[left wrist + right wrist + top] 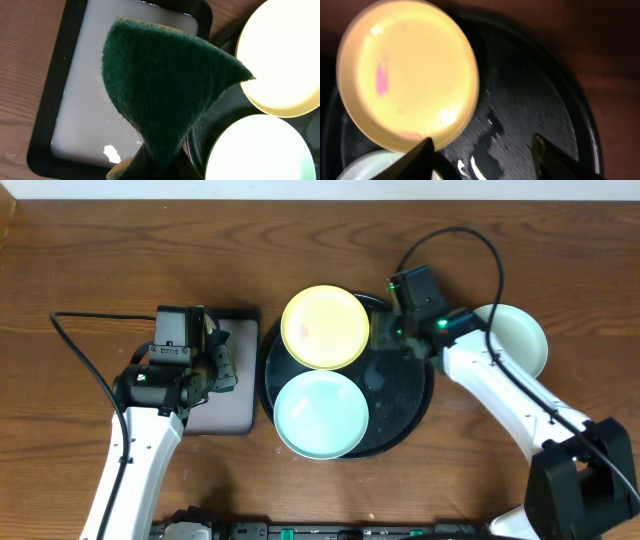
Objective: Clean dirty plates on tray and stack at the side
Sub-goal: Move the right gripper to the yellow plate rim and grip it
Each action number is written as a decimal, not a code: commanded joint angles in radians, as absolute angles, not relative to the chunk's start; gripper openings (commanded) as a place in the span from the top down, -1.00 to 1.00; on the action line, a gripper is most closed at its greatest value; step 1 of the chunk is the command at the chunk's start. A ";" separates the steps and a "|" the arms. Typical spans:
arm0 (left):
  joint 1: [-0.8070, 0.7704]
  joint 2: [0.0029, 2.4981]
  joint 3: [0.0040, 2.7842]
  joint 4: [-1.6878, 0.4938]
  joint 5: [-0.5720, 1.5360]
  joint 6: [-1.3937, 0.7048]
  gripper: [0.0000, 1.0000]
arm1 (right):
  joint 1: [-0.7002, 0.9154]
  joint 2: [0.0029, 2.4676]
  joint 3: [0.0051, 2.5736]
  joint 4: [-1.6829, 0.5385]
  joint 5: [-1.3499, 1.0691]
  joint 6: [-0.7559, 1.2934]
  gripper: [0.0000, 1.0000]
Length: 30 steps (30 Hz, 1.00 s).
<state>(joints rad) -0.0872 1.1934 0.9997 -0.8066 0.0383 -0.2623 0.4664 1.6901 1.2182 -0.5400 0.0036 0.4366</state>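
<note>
Left tool [155, 167] clamps the green sponge [165, 85]; right tool [482, 147] gapes empty over the tray [535, 85].

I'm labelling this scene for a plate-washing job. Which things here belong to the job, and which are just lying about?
Part of the job:
- yellow plate and teal plate, both on the round black tray
- third plate, off the tray at the right
- green sponge
- rectangular tray of cloudy liquid, probably for wetting the sponge

Just lying about:
- black cable at far left
</note>
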 commanded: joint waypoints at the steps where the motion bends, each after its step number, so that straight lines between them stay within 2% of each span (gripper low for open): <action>1: -0.089 1.197 1.017 -0.807 0.044 -0.267 0.85 | 0.486 1.707 1.221 -0.511 0.089 0.455 -0.24; 7: -0.089 1.197 1.017 -0.805 0.044 -0.267 0.84 | 0.474 1.763 1.221 -0.414 0.090 0.424 -0.38; 10: -0.089 1.197 1.017 -0.803 0.044 -0.267 0.84 | 0.474 1.814 1.221 -0.345 0.088 0.421 -0.36; 21: -0.089 1.197 1.016 -0.811 0.044 -0.256 0.83 | 0.491 1.955 1.221 -0.249 0.069 0.422 -0.04; 25: -0.089 1.197 1.016 -0.812 0.044 -0.256 0.83 | 0.500 1.999 1.221 -0.237 0.016 0.422 0.28; 27: -0.089 1.200 1.016 -0.811 0.044 -0.256 0.83 | 0.499 2.003 1.221 -0.239 0.013 0.423 0.56; 30: -0.089 1.211 1.016 -0.811 0.044 -0.256 0.83 | 0.497 2.001 1.221 -0.234 0.014 0.422 0.81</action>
<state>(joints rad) -0.0872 1.1950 0.9997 -0.8089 0.0463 -0.2619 0.4885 2.0041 1.2167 -0.2424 0.0250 0.4229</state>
